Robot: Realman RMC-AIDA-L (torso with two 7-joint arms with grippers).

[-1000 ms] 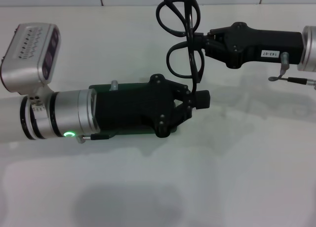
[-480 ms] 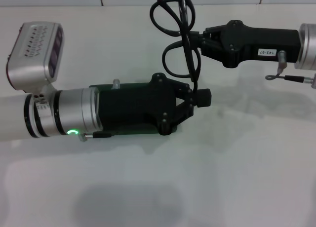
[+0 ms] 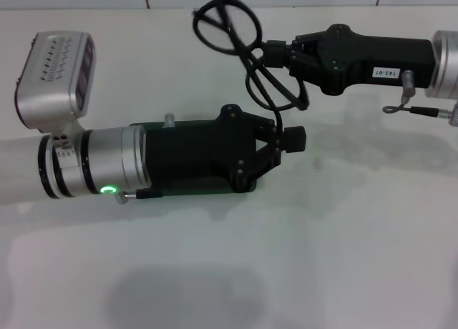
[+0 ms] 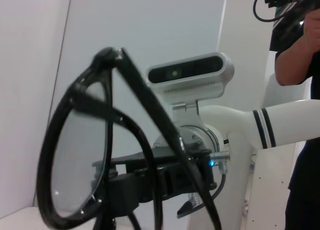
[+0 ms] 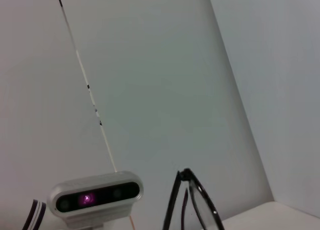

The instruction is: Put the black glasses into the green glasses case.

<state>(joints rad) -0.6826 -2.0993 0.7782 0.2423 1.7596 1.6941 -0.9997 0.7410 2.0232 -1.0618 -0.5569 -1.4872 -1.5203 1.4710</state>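
holding the black glasses [image 3: 247, 57] by the bridge in my right claw [image 3: 275, 53], above my left claw [image 3: 283, 143]; its opening i cannot tell. green glasses case [image 3: 186, 189] lies under it.

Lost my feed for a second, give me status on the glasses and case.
Right gripper shut on black glasses, held above table. Left gripper over green glasses case, hiding most of it. Glasses not yet in case.

Left gripper [image 3: 285, 144] seemingly over green glasses case [image 3: 187, 191]
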